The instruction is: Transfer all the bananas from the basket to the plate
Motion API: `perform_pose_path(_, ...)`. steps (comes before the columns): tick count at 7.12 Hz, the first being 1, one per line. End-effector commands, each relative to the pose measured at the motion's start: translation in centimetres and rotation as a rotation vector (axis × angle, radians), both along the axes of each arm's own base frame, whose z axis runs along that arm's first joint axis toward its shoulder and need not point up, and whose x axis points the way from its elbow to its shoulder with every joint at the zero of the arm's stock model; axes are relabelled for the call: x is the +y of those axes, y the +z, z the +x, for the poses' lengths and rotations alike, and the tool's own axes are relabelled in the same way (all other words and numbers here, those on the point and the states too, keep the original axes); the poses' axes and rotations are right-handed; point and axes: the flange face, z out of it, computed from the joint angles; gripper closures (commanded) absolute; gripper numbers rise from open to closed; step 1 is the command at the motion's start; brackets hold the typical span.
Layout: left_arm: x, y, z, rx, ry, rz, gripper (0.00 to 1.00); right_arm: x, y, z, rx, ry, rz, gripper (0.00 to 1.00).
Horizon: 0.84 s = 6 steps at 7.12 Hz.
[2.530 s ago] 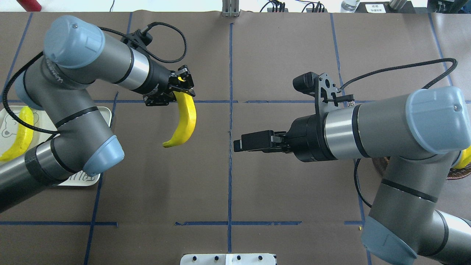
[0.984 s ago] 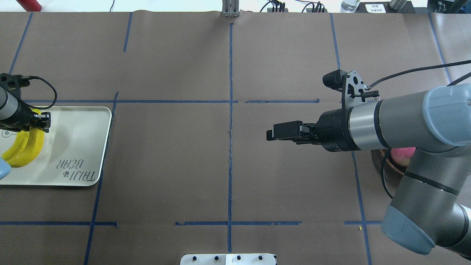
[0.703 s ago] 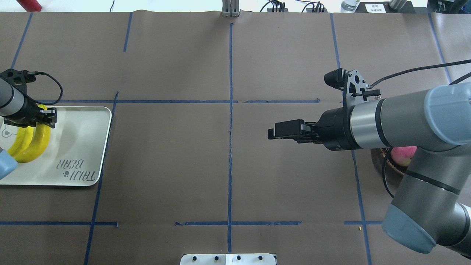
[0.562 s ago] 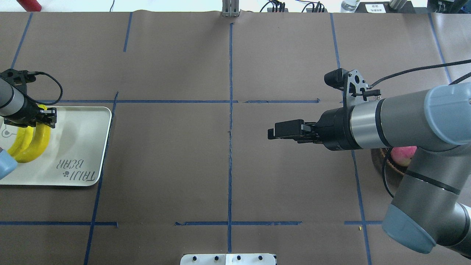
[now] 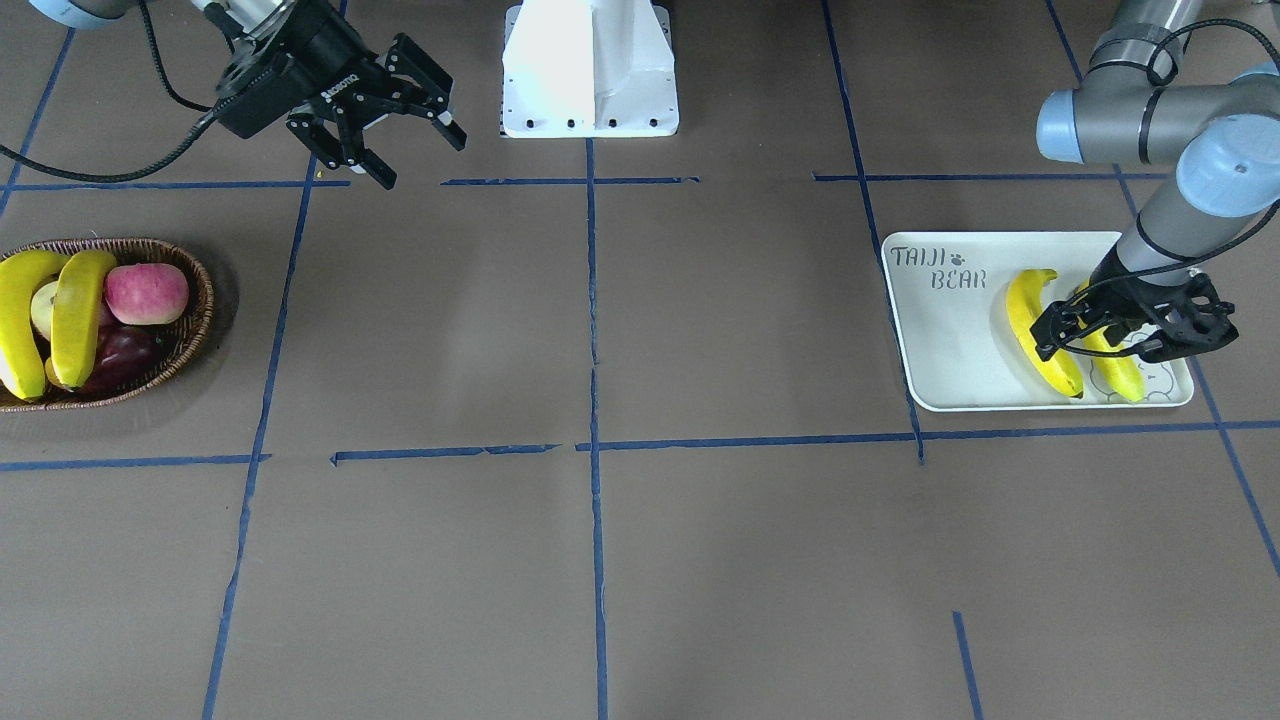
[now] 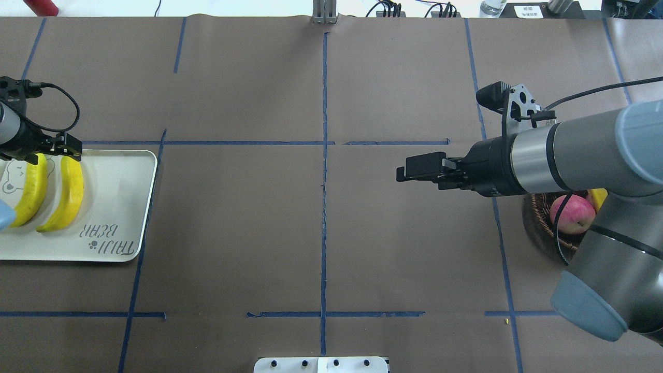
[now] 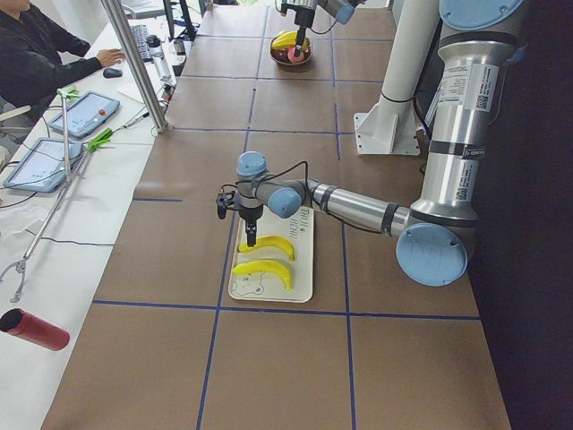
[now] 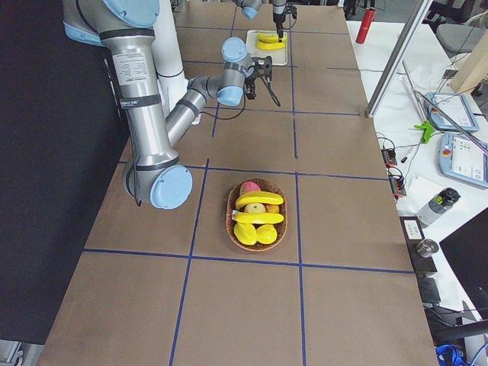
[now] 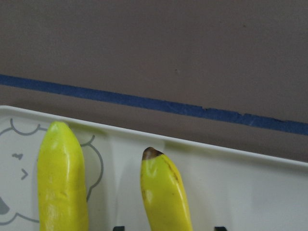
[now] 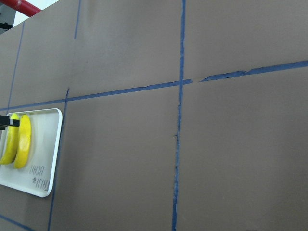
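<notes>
Yellow bananas (image 5: pixel 1040 325) are laid on the plate (image 5: pixel 950 340) beneath the left gripper's (image 5: pixel 1100 340) spread jaws, as delivered; two more are seen in the basket (image 5: pixel 195 300), far from the right gripper's (image 5: pixel 425 160) wide jaws.

The worktop (image 6: pixel 233 233) is overlooked from behind, across and both ends. The plate (image 9: pixel 250 192) is shared by both wrist views, closely left, distantly right.

Four bananas (image 5: pixel 1042 332) are counted: two on the one plate (image 5: pixel 950 340), two in the one basket (image 5: pixel 200 320); two apples (image 5: pixel 146 293) and one dark mango (image 5: pixel 122 355) are seen in the basket; further yellow fruit (image 8: pixel 255 233) beneath cannot be counted.
</notes>
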Motion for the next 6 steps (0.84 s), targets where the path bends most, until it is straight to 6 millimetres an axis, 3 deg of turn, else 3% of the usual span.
perform_pose_path(1, 1.1, -7.4, -1.8, 0.072, 0.001, 0.009, 0.01, -1.6, 4.9, 4.1, 0.169, -0.003, -0.008, 0.0)
perform_pose_path(2, 1.7, -12.0, -1.9, 0.138, -0.014, 0.033, 0.0, -0.9, 9.6, 6.7, 0.261, -0.031, 0.036, 0.0)
perform_pose_path(3, 2.9, -15.3, -1.6, 0.223, -0.038, -0.006, 0.0, -0.2, 13.5, 9.9, 0.348, -0.075, 0.107, 0.0)
perform_pose_path(4, 2.8, -18.7, 0.9, 0.267, -0.062, -0.026, 0.0, 0.2, 17.3, 13.4, 0.408, -0.113, 0.125, 0.0)
perform_pose_path(5, 3.9, -20.2, 3.9, 0.291, -0.059, -0.071, 0.0, 0.7, 20.5, 15.2, 0.468, -0.147, 0.141, 0.0)
perform_pose_path(6, 4.1, -21.8, 5.5, 0.303, -0.074, -0.071, 0.0, 0.5, 22.7, 15.5, 0.505, -0.163, 0.124, 0.0)
